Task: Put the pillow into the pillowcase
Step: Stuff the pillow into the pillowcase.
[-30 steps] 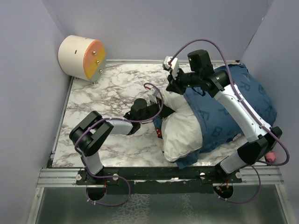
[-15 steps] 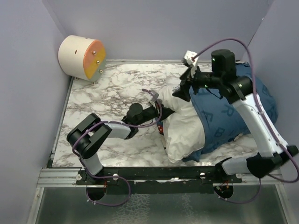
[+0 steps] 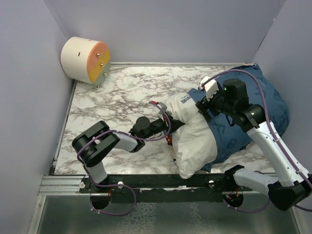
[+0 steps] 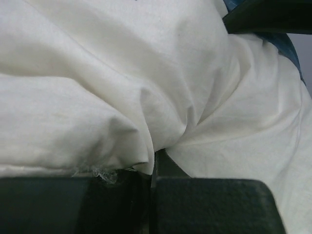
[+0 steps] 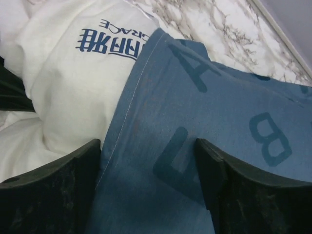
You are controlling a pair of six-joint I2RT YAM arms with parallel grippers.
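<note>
While half-cased, pillow (image 3: 192, 139) points front-left, pillowcase (image 3: 265, 105) back-right.

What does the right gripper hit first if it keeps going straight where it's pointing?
Most likely the pillowcase: the open right gripper points straight at the blue fabric beside its hemmed edge, with the pillow just left. Depth unclear.

Marbled corner booth, evenly lit.
White grey-veined marble tabletop (image 3: 122, 92) boxed by plain lavender-grey walls (image 3: 170, 29); cream cylinder with orange face (image 3: 85, 59) in far-left corner.
</note>
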